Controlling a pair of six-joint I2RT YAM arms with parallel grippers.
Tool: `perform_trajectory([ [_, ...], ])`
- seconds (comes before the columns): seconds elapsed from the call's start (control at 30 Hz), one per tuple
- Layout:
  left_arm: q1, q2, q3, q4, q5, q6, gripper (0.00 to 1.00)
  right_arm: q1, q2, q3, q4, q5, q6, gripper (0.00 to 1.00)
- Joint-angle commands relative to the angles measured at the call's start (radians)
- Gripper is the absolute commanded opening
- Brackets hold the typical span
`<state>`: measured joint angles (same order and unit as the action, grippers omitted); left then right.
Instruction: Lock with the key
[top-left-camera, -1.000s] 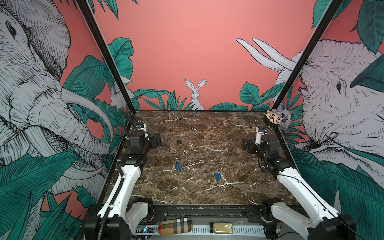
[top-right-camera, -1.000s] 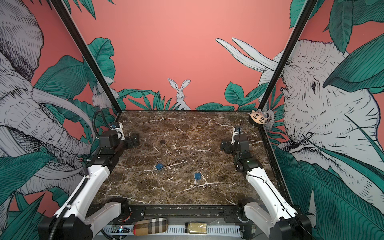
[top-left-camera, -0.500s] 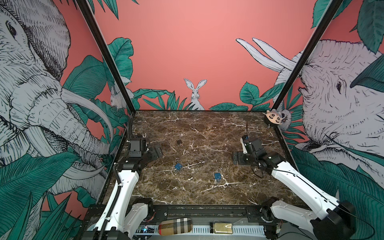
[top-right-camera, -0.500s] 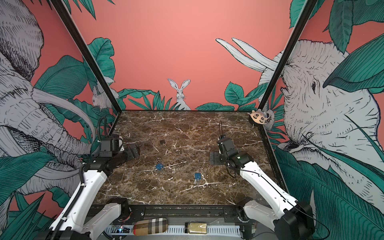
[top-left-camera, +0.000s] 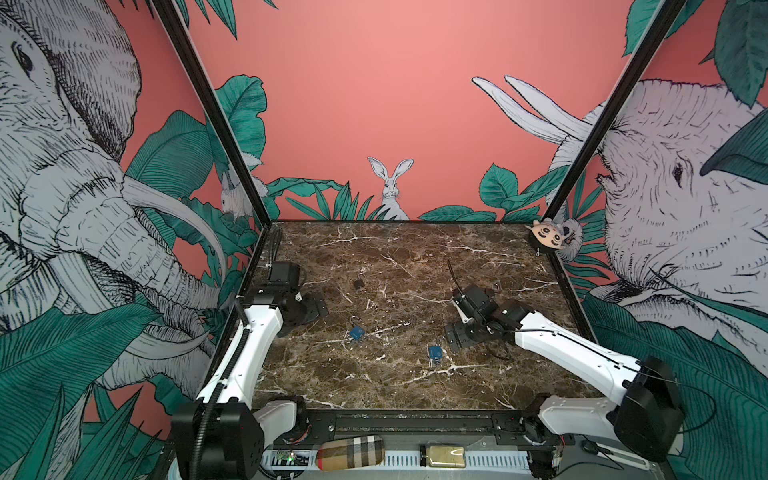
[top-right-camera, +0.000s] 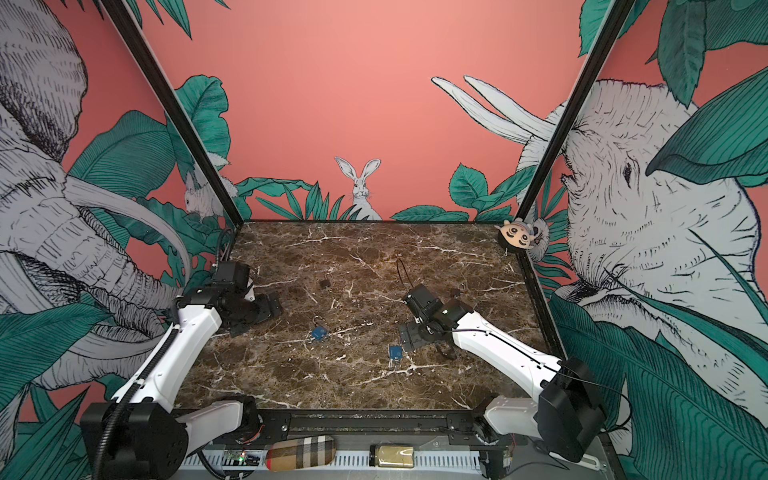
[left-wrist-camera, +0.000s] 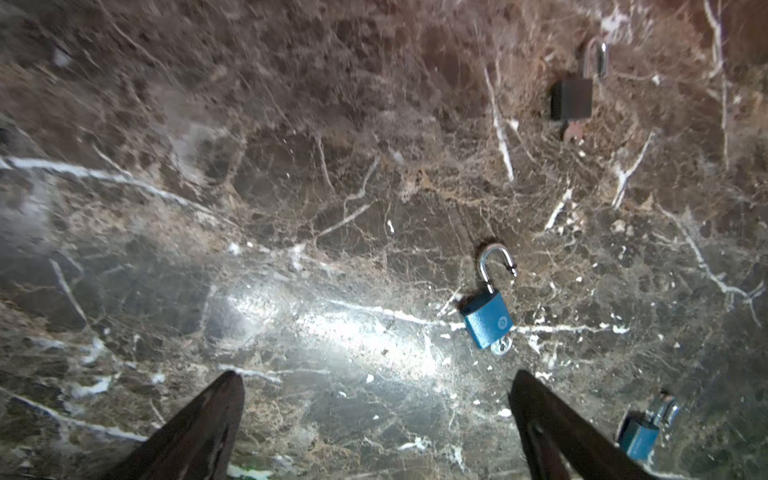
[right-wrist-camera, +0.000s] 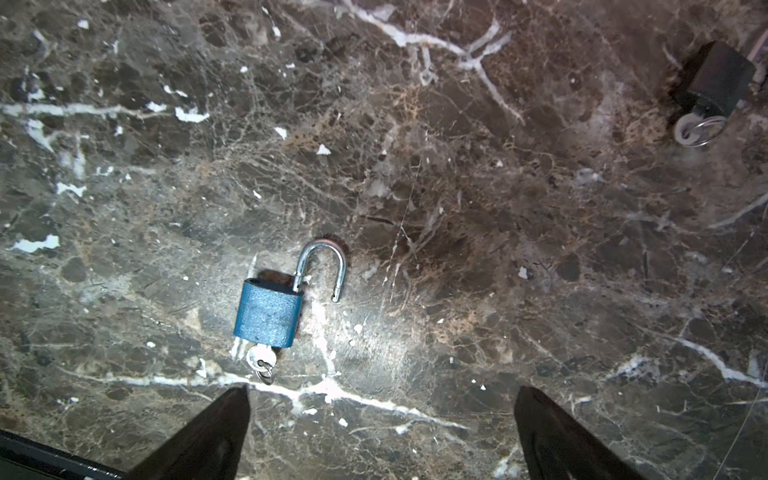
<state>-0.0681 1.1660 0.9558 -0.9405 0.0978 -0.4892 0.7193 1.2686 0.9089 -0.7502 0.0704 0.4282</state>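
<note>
Gaping right jaws: spread wide with nothing between them, poised just beside the front blue padlock (right-wrist-camera: 268, 313), whose key end is turned toward them.
Left jaws: just as wide and just as empty, well apart from the front blue padlock, out on the left arm's side of it in both top views.
Front blue padlock: lying flat on the tabletop (top-left-camera: 415, 257), touched by neither pair of jaws.
Shackle (right-wrist-camera: 343, 272): swung open, its free end hanging clear of the front blue padlock's body.
Key (right-wrist-camera: 256, 357): seated in the base of the front blue padlock, a small ring dangling from its head.
Second blue padlock (top-left-camera: 357, 332): near the front blue padlock, roughly between it and the left jaws. It lies flat too, shackle open, with a second key (left-wrist-camera: 500, 345) in its base.
Dark padlock (top-left-camera: 358, 284): farther back than the front blue padlock and well apart from it, beyond the second blue padlock.
Other dark padlock (right-wrist-camera: 719, 83): back from the front blue padlock on the right arm's side, a key ring at its base. It is cut off by the edge of the right wrist view.
Tabletop: dark brown marble streaked with white veins, running on all round the front blue padlock.
</note>
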Motion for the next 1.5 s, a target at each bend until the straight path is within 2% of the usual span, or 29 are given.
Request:
perform_trajectory([
  [0.0, -0.083, 0.006, -0.002, -0.091, 0.044, -0.09, 0.99, 0.005, -0.006, 0.033, -0.011, 0.006, 0.028, 0.99],
  [0.3, -0.293, 0.039, -0.054, -0.008, 0.007, -0.345, 0.99, 0.004, 0.019, 0.104, -0.06, 0.006, 0.051, 0.99],
  [0.5, -0.375, 0.166, -0.034, 0.062, -0.025, -0.431, 0.99, 0.004, 0.008, 0.116, -0.041, -0.021, 0.043, 0.99],
  [0.77, -0.384, 0.291, -0.005, 0.135, -0.03, -0.479, 0.98, 0.004, -0.021, 0.084, -0.001, -0.017, 0.078, 0.99],
  [1.07, -0.387, 0.417, 0.014, 0.196, -0.026, -0.52, 0.9, 0.006, -0.002, 0.075, -0.089, 0.085, 0.097, 0.99],
  [1.23, -0.388, 0.453, 0.013, 0.225, -0.023, -0.543, 0.86, 0.005, -0.062, 0.021, -0.033, 0.056, 0.097, 0.99],
  [1.37, -0.387, 0.48, 0.011, 0.239, -0.03, -0.55, 0.79, 0.006, -0.061, 0.018, -0.031, 0.043, 0.084, 0.99],
  [1.47, -0.389, 0.496, 0.009, 0.243, -0.037, -0.565, 0.78, 0.005, -0.056, 0.016, -0.029, 0.038, 0.074, 0.99],
])
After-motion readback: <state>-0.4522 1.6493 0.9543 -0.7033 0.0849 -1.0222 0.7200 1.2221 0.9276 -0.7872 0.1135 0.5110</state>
